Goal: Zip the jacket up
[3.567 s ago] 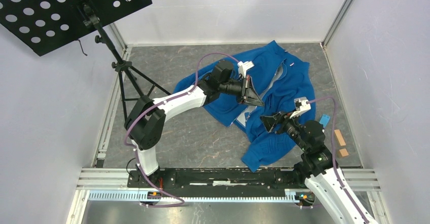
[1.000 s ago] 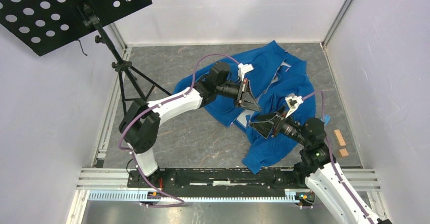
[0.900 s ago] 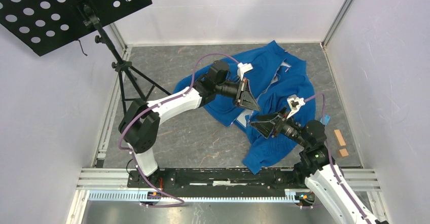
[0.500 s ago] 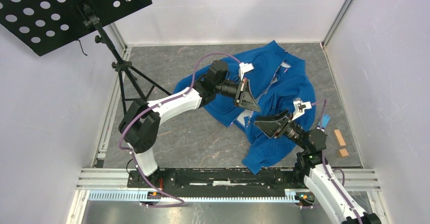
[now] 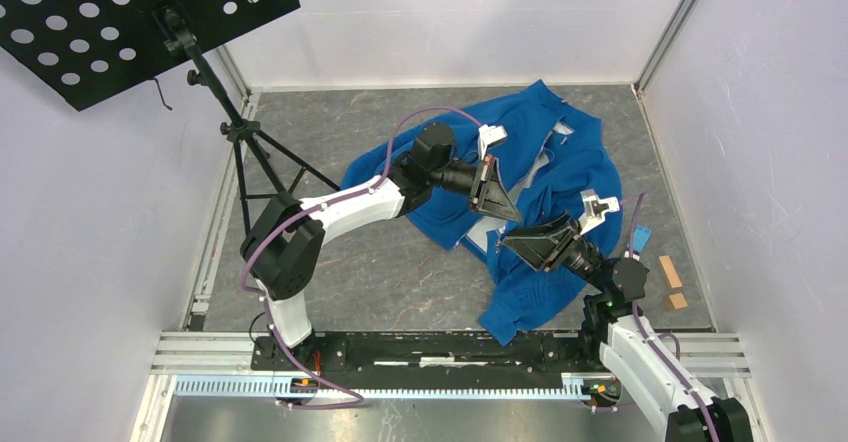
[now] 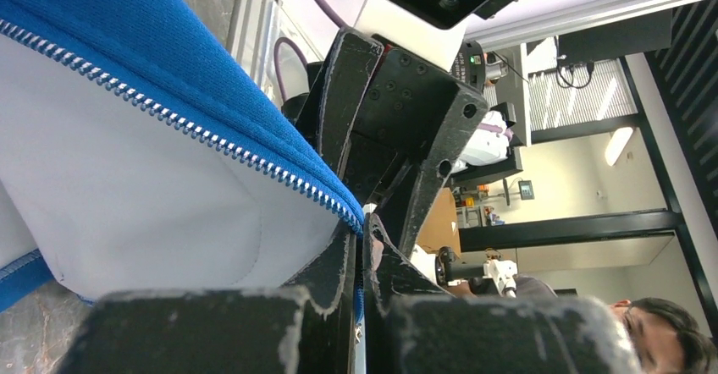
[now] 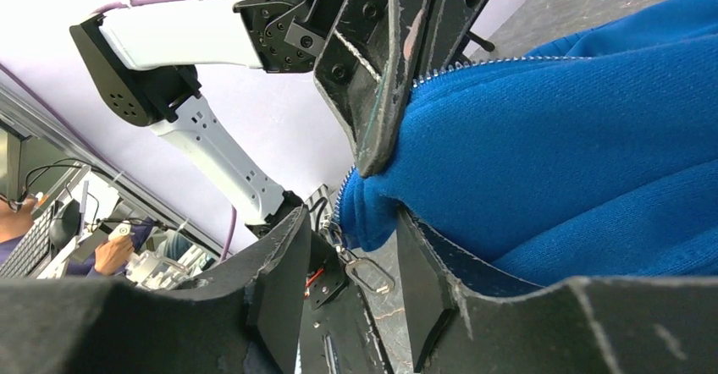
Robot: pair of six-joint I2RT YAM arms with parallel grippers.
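The royal-blue jacket [image 5: 560,177] lies crumpled on the grey floor, centre right, front open. My left gripper [image 5: 497,198] is shut on its zipper edge and lifts it. In the left wrist view the gripper [image 6: 362,260] pinches the blue tape, with zipper teeth [image 6: 169,118] and pale lining [image 6: 127,188] running to the left. My right gripper [image 5: 533,243] sits just below and right of the left one, open. In the right wrist view the right gripper [image 7: 351,260] brackets the hanging jacket corner [image 7: 542,145] and the metal pull [image 7: 370,276], one finger touching the cloth.
A black perforated music stand [image 5: 130,12] on a tripod [image 5: 262,167] stands at the left. Two wooden blocks [image 5: 670,272] and a small blue piece [image 5: 640,235] lie by the right wall. Walls close in on three sides.
The right gripper swung in toward the lifted zipper edge, then drew slightly right. The left gripper shifted a little right, still holding the edge.
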